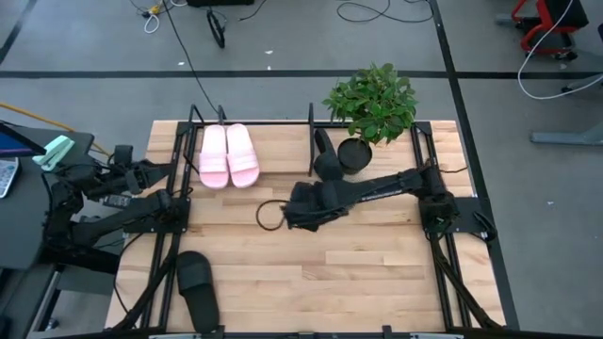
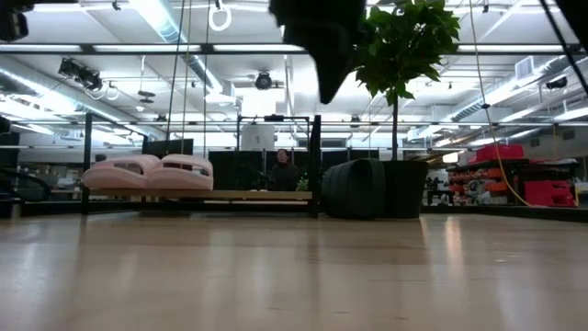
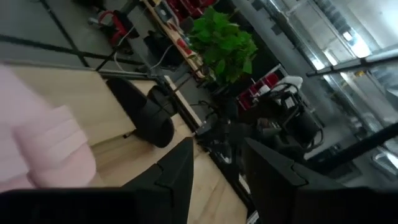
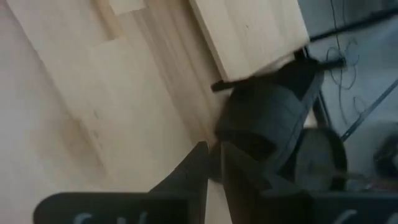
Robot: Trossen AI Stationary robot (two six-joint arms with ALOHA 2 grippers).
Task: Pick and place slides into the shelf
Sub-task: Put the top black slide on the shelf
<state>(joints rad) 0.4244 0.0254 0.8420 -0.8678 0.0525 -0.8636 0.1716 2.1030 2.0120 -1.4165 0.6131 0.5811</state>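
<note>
- Black slide (image 1: 327,158): you find it at the shelf's (image 1: 311,121) right end, beside the potted plant (image 1: 371,102), just beyond the right gripper (image 4: 213,163), whose fingers are nearly pressed together, holding nothing.
- Pink slides (image 1: 228,155): on the shelf, left part.
- Second black slide (image 1: 198,285): near table edge.
- Left gripper (image 3: 214,163): half parted, empty, beside the pink pair.
- Wooden table (image 1: 377,264); workshop beyond.

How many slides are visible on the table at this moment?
4. Two pink slides sit side by side in the shelf; one black slide stands by the plant pot; another black slide lies at the near left edge.
</note>
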